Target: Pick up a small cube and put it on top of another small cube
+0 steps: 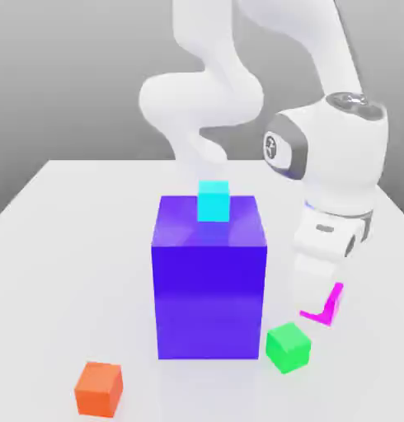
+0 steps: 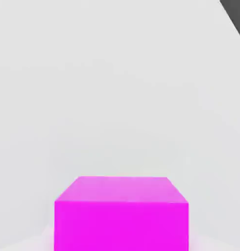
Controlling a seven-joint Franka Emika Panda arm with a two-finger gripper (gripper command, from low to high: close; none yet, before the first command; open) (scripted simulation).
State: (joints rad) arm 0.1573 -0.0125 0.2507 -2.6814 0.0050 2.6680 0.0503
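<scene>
The white desk (image 1: 65, 247) carries a big blue block (image 1: 209, 288) with a small cyan cube (image 1: 213, 201) on its top face. On the exterior view's right, the white arm reaches down beside the block. Its gripper (image 1: 314, 288) is low over the desk with its fingers apart, and the magenta cube (image 1: 327, 307) lies between them, mostly hidden behind the hand; whether it is clamped is unclear. A green cube (image 1: 288, 347) sits just in front, an orange cube (image 1: 99, 388) well apart.
</scene>
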